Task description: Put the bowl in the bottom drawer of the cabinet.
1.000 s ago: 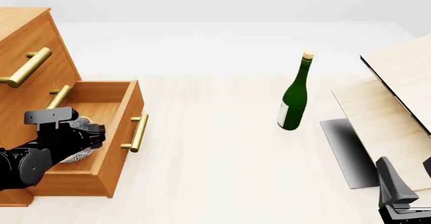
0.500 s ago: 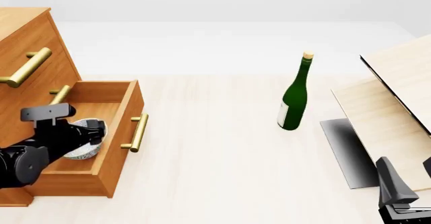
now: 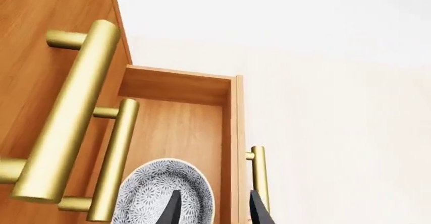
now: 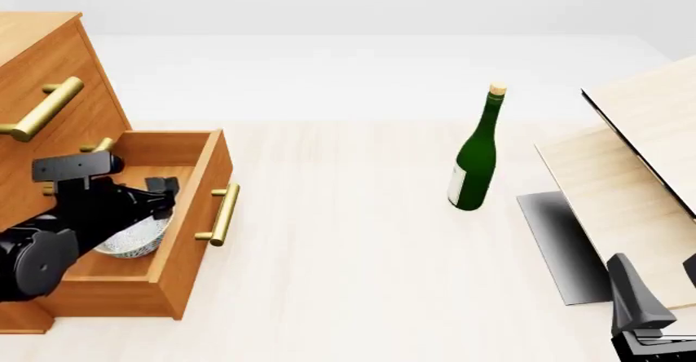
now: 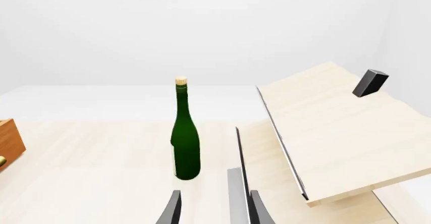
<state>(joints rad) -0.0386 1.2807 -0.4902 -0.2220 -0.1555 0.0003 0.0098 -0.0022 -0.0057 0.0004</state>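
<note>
Small round white bowl with grey speckled pattern (image 4: 133, 238): upright, mouth up, inside pulled-out orange-brown wooden bottom drawer (image 4: 194, 215) of cabinet (image 4: 49, 77). Left gripper (image 4: 161, 192) above it, fingers spread, holding nothing. Right gripper (image 5: 214, 209) spread, near light wooden rack.

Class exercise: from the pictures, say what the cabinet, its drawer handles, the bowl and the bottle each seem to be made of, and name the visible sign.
Cabinet: orange-brown wood, visible grain, matte.
Handles: probably brass, golden with a soft metallic sheen.
Bowl: likely glazed ceramic, white with fine grey pattern.
Bottle: likely dark green glass, glossy, with a cork-coloured stopper.
</note>
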